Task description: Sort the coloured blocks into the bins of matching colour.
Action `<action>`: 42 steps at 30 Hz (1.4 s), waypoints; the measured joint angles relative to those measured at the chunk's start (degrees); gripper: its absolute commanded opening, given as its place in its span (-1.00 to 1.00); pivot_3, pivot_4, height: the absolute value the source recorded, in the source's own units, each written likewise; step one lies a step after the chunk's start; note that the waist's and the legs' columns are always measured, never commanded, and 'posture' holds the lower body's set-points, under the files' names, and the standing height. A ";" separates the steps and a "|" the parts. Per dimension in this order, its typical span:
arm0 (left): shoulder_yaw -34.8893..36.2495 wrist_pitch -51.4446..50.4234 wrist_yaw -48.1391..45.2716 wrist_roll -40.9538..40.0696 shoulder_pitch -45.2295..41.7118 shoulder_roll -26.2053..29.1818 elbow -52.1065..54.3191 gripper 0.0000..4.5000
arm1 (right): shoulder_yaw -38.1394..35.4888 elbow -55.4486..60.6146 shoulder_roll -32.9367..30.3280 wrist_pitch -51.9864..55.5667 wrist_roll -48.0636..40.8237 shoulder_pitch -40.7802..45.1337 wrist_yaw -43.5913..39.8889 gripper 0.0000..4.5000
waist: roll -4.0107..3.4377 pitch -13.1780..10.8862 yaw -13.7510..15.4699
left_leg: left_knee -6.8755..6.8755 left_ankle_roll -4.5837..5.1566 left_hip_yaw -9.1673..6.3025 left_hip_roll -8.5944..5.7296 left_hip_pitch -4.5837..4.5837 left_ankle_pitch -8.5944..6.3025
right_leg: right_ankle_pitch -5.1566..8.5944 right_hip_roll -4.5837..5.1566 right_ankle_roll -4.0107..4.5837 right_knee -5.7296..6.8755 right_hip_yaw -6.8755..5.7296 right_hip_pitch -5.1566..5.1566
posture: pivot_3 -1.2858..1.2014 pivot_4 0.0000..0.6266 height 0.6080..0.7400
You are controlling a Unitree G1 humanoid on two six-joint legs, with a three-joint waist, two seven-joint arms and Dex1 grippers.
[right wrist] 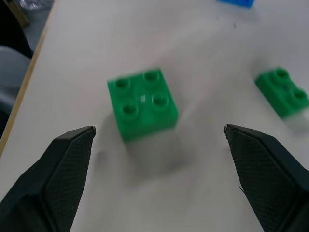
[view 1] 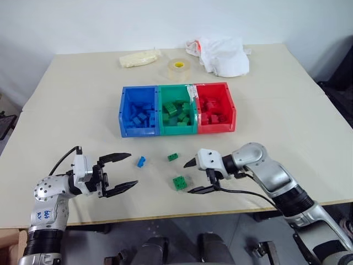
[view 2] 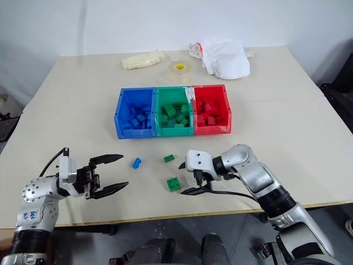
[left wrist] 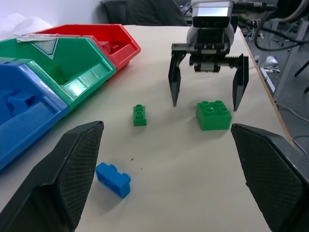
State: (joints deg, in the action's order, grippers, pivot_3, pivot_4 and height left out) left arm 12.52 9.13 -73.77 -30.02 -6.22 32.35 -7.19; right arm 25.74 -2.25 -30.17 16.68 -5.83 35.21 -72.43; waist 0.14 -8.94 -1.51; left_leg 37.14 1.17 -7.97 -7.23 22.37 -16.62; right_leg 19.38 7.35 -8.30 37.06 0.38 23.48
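The right claw (view 1: 194, 175) hangs spread and empty just right of the square green block (view 1: 179, 182), low in the centre of the frame on the counter (view 1: 287, 110). To grip well, it should straddle two flat sides squarely, settle low, then clench. The left claw (view 1: 123, 171), also spread and empty, waits lower left near the blue block (view 1: 141, 162). A small green block (view 1: 173, 157) lies between. The green bin (view 1: 176, 114) sits mid-frame; its contents are hard to count.

right gripper (left wrist: 206, 102) spread, near square green block (left wrist: 213, 115)
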 measured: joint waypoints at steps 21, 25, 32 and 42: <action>0.02 -0.42 2.85 -0.22 1.73 -0.24 2.15 1.00 | -9.19 -5.62 3.34 1.33 -3.09 12.26 5.44 -0.36 | -0.02 -0.01 -0.04 | -0.04 -0.02 0.00 0.00 -0.02 -0.01 | 0.00 -0.02 0.00 -0.02 -0.01 0.02 | 0.03 -0.52 1.00; -0.02 -0.20 2.49 -0.23 -0.86 -0.35 0.87 1.00 | -11.05 -21.64 6.54 -4.20 -0.48 23.08 10.31 -0.36 | -0.02 -0.01 -0.14 | -0.08 -0.02 0.04 0.00 -0.04 -0.01 | 0.00 -0.02 0.00 0.02 -0.04 0.04 | 0.03 -0.52 1.00; -0.99 0.44 1.65 -0.03 -4.38 -1.12 -2.38 1.00 | -11.11 -52.03 12.48 -17.97 7.58 35.68 22.04 0.11 | -0.03 -0.01 -0.74 | -0.13 -0.02 0.03 -0.03 -0.03 -0.01 | 0.00 -0.01 0.00 0.39 -0.07 0.13 | 0.03 -0.52 1.00; -1.31 1.56 0.72 0.02 -5.52 -1.18 -4.70 1.00 | -12.77 -58.47 12.14 -26.35 9.30 37.96 19.68 0.99 | -0.05 -0.02 -1.83 | -0.10 -0.04 -0.06 -0.02 -0.03 -0.02 | 0.00 -0.02 0.00 0.50 -0.06 0.15 | 0.03 -0.52 1.00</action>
State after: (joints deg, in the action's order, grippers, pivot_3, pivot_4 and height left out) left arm 11.21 10.69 -73.06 -30.00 -11.74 31.17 -11.89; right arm 12.97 -60.72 -18.04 -9.68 3.46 73.17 -52.75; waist 0.09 -8.96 -3.34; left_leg 37.03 1.14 -8.04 -7.25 22.34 -16.64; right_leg 19.38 7.34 -8.29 37.56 0.32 23.63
